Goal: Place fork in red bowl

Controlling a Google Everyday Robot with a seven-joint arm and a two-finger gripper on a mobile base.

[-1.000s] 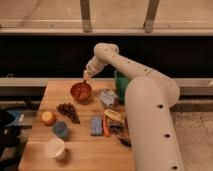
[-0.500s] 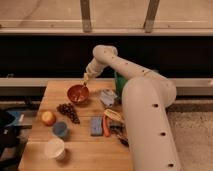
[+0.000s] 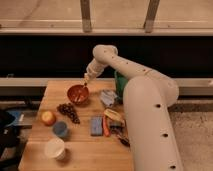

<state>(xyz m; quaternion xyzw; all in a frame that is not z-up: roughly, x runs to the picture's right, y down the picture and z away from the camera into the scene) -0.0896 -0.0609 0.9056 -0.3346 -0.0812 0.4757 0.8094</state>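
Observation:
The red bowl [image 3: 77, 93] is small, round and orange-red with a darker inside, and stands at the back of the wooden table [image 3: 80, 155]. My gripper [image 3: 87, 81] hangs just above the bowl's far right rim, at the end of the white arm [image 3: 125, 70] that reaches in from the right. It is letting go of the fork [image 3: 84, 88], a slim greyish piece that points down from the gripper into the bowl. The fork's lower end lies well down in the bowl.
Dark grapes [image 3: 68, 111], an orange fruit [image 3: 48, 117], a small blue cup [image 3: 60, 129] and a white cup [image 3: 55, 148] sit left and front. A blue sponge [image 3: 96, 125], an orange-red handled tool [image 3: 106, 126], a crumpled packet [image 3: 107, 96] and a black-handled utensil [image 3: 122, 140] lie right.
My gripper is now opening to let go of the fork, just above the red bowl's rim. The bowl has moved a little to the left and front.

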